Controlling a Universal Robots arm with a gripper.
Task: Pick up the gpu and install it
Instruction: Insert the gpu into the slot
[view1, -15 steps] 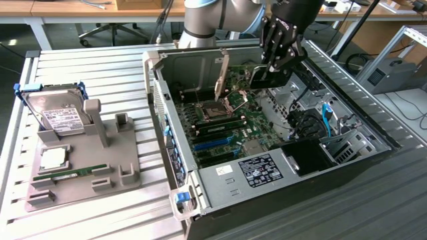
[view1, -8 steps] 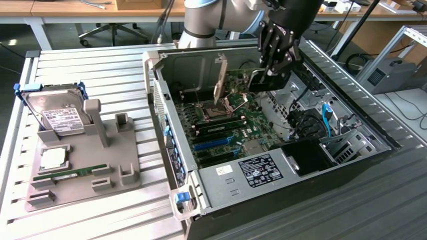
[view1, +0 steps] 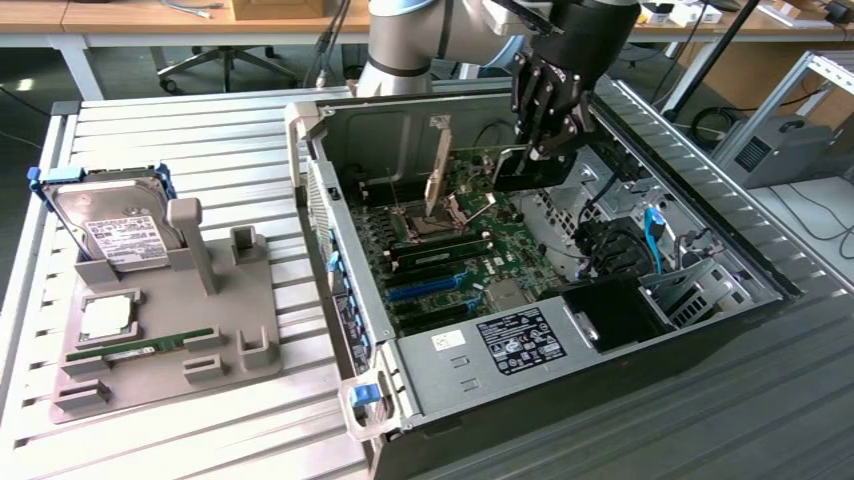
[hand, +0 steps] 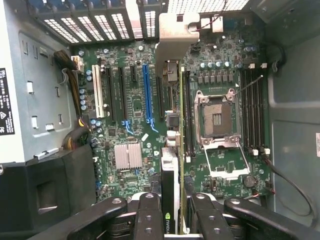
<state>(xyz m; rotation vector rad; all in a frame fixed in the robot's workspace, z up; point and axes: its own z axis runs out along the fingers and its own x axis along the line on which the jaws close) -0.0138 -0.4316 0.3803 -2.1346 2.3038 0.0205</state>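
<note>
Big slatted metal table (view1: 200, 120) with an open PC case (view1: 461, 370) lying on its side, motherboard (view1: 454, 260) facing up. The robot arm (view1: 400, 40) reaches down into the case. Off to the exterior view's left there's a grey tray (view1: 254, 300) with a hard drive (view1: 114, 225) standing in it and a RAM stick (view1: 140, 347) lying flat. The gripper (view1: 541, 150) is clamped on the gpu (view1: 531, 175), fingers (hand: 149, 215) pinching both faces, card held on edge. In the wrist view it hangs over the board between the blue slot (hand: 146, 95) and the empty CPU socket (hand: 218, 117). Can't tell if it's touching a slot
</note>
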